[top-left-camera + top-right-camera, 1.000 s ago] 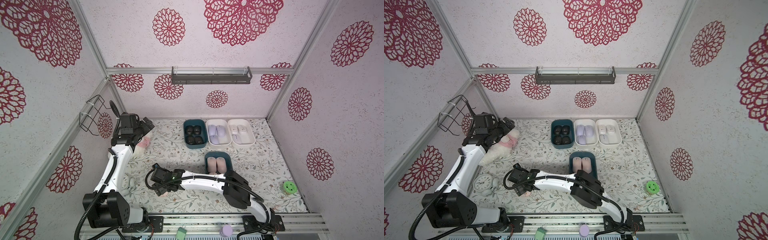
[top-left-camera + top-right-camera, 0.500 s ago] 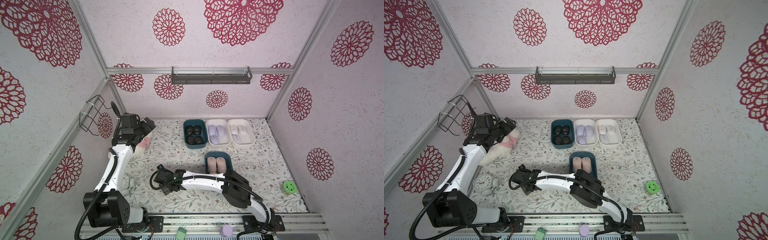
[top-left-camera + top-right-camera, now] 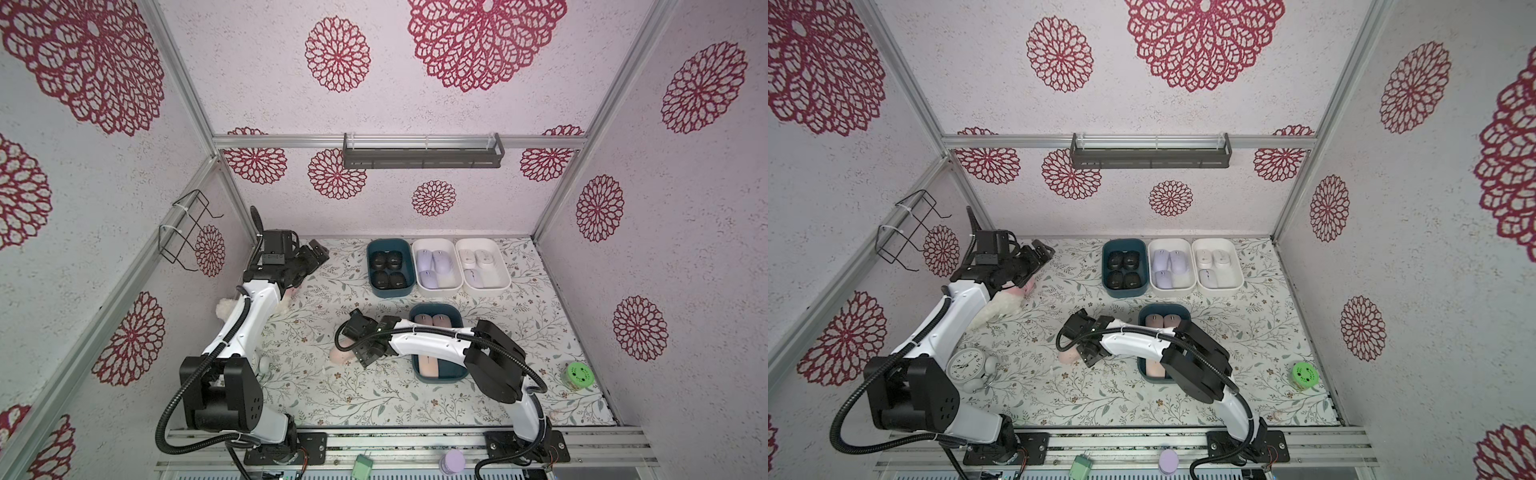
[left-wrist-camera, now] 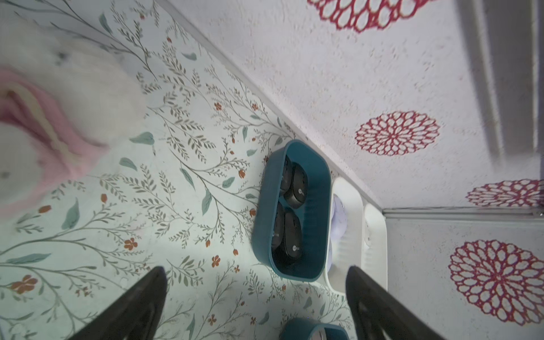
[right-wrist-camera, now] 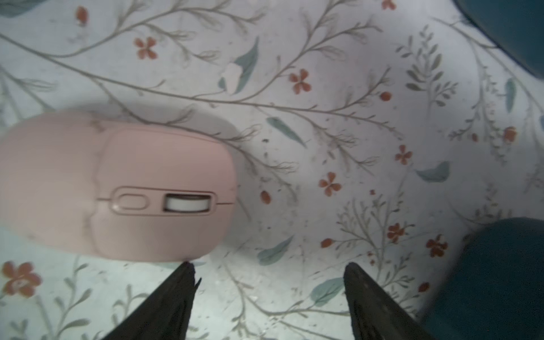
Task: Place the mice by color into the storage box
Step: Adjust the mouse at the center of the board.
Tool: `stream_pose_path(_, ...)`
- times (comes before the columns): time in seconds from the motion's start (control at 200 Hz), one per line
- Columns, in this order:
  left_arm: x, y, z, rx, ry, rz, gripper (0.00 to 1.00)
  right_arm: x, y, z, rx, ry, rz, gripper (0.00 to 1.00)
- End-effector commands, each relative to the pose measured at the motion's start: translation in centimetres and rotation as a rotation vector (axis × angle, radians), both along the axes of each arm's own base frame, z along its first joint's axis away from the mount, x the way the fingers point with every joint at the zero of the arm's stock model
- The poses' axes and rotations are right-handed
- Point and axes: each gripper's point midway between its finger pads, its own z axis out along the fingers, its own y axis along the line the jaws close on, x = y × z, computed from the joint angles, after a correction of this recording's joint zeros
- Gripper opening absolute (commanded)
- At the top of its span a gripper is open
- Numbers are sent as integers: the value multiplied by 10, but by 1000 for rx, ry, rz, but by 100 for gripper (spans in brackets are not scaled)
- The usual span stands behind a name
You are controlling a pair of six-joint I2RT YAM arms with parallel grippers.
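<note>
A peach-pink mouse (image 5: 117, 188) lies on the floral mat (image 3: 316, 399), also seen in both top views (image 3: 341, 354) (image 3: 1068, 355). My right gripper (image 5: 268, 268) (image 3: 368, 353) is open just beside it. One fingertip (image 5: 185, 269) touches the mouse's edge and nothing sits between the jaws. The near teal storage box (image 3: 436, 306) holds pink mice (image 3: 432, 320). At the back stand a teal box (image 3: 392, 293) of black mice, a white box (image 3: 440, 287) of lavender mice and a white box (image 3: 488, 287) of white mice. My left gripper (image 4: 256, 270) (image 3: 313, 255) hangs open and empty at the back left.
A white plush toy (image 3: 1005, 305) lies under the left arm. An alarm clock (image 3: 963, 365) stands by the left arm's base. A green round object (image 3: 578, 374) sits at the right edge. A wire basket (image 3: 187, 232) hangs on the left wall and a dark shelf (image 3: 422, 151) on the back wall.
My right gripper has moved right, toward the near teal box, and the pink mouse now shows beside it. The left arm has moved a little.
</note>
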Motion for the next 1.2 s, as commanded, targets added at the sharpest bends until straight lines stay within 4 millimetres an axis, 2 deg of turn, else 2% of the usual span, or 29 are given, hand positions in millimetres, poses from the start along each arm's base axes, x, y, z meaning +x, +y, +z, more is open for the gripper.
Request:
stream_pose_path(0.0, 1, -12, 15, 2, -33, -42, 97, 19, -3, 23, -13, -71, 3, 82)
stream_pose_path(0.185, 0, -6, 20, 31, -46, -26, 97, 31, 32, 21, 73, -57, 21, 82)
stream_pose_path(0.265, -2, -5, 24, 38, -55, -22, 97, 37, 40, 23, 74, -63, 16, 82)
stream_pose_path(0.425, -5, -5, 37, 28, -86, -23, 97, 49, 42, 48, 95, -132, 0, 84)
stream_pose_path(0.5, -7, -3, 41, 33, -98, -16, 97, 47, 47, 61, 137, -140, 4, 85)
stream_pose_path(0.605, -8, 4, 47, 54, -116, 5, 97, 43, 59, 66, 196, -139, 6, 86)
stream_pose_path(0.716, -10, 16, 49, 78, -122, 44, 97, 35, 80, 59, 205, -139, 23, 87)
stream_pose_path(0.861, -9, 29, 47, 88, -117, 78, 97, 35, 97, 50, 169, -168, 25, 89)
stream_pose_path(1.061, -7, 35, 44, 78, -111, 95, 97, 38, 101, 32, 88, -202, 20, 89)
stream_pose_path(1.196, -7, 33, 44, 67, -111, 88, 97, 31, 91, 28, 0, -242, 38, 90)
